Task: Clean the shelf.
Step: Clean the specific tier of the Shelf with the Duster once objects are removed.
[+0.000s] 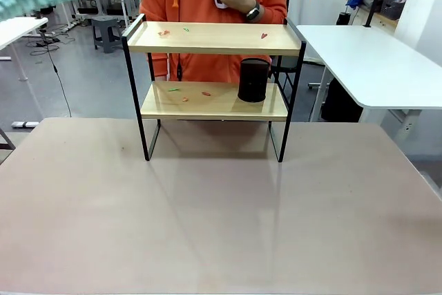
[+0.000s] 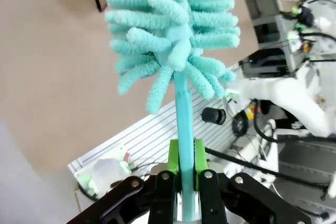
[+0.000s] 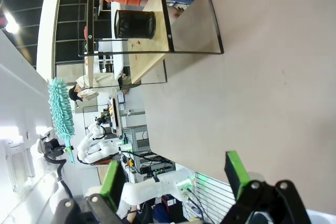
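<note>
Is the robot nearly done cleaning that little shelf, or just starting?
Just starting. Done: the left gripper grips the teal duster. In hand: the duster is held high, left of the shelf, apart from it. Left: coloured scraps lie on both boards, some near a black cup. The right gripper is open and empty.

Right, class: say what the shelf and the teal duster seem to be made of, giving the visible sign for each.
Shelf: thin black frame, probably painted metal; pale matte boards, wood or laminate. Duster: fluffy teal strands, probably microfibre; smooth, plastic-looking handle.
</note>
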Robot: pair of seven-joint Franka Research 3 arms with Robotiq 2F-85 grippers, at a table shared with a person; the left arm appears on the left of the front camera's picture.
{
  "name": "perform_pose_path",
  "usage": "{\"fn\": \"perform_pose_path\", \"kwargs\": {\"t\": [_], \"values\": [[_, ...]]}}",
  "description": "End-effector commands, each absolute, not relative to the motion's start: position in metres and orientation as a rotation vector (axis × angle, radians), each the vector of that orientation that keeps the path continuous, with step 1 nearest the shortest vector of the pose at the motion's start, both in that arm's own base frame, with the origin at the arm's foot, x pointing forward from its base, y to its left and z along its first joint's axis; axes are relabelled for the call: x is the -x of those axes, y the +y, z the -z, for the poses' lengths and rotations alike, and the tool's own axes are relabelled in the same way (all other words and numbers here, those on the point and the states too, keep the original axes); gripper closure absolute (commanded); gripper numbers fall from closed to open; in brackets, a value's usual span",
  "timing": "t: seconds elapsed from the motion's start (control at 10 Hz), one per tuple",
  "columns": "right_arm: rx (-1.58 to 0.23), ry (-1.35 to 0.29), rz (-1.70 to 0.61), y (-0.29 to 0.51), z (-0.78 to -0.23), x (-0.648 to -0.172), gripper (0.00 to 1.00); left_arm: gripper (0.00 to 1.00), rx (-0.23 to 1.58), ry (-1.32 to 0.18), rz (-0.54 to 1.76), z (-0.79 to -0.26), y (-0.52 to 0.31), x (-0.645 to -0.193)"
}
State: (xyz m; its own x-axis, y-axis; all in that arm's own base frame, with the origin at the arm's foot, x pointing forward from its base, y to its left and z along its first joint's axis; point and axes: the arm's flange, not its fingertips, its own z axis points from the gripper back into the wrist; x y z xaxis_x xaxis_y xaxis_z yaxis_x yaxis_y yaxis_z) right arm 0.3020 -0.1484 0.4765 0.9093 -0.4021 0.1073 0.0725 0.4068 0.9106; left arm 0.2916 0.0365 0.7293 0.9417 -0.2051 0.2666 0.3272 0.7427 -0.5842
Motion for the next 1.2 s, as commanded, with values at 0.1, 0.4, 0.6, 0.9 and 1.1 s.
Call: {"fn": "perform_pose_path", "kwargs": {"t": [0.1,0.4,0.6,0.9,1.1], "values": [[-1.130,-0.362,0.286,-0.148,-0.477,-0.304,0.00,0.88,0.536,-0.138,0.249,-0.726,-0.046,-0.333],[-1.130,-0.362,0.286,-0.148,-0.477,-0.304,0.00,0.88,0.451,-0.145,0.192,-0.716,-0.095,-0.372],[-1.130,-0.362,0.286,-0.148,-0.477,-0.304,0.00,0.88,0.403,-0.187,0.161,-0.703,-0.115,-0.385],[-1.130,-0.362,0.286,-0.148,-0.477,-0.304,0.00,0.88,0.385,-0.218,0.164,-0.692,-0.140,-0.406],[-1.130,-0.362,0.286,-0.148,-0.477,-0.304,0.00,0.88,0.363,-0.177,0.186,-0.681,-0.155,-0.414]]}}
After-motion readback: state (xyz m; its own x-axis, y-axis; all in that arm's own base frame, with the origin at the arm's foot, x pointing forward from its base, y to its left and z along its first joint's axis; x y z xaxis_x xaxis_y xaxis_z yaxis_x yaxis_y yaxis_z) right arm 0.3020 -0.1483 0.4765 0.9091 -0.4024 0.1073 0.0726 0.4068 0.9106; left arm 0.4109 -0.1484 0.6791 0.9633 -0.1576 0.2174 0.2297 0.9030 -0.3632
